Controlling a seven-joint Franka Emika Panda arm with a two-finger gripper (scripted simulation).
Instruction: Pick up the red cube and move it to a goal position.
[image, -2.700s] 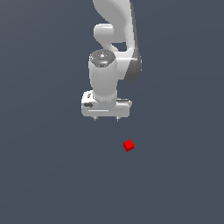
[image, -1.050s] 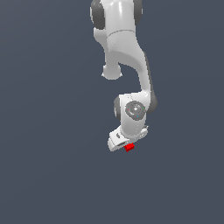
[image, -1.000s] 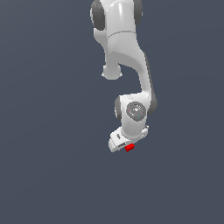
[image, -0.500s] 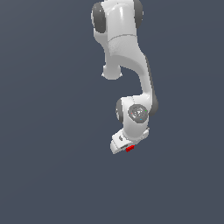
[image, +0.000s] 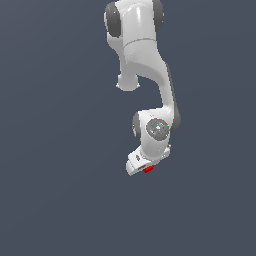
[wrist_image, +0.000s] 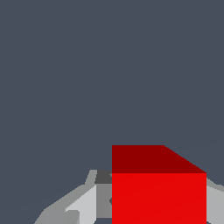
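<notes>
The red cube shows as a small red patch under the white gripper in the exterior view, mostly covered by the hand. In the wrist view the red cube fills the space between the grey fingers, which press on its sides. The gripper is shut on the cube. The white arm reaches down from the top of the exterior view, with its wrist bent over the cube. Whether the cube rests on the grey surface or is lifted off it cannot be told.
A plain dark grey surface fills both views. No other objects show.
The gripper came down from above and from the exterior view's left onto the cube and closed on it. Over the last second the hand and cube shifted only slightly.
</notes>
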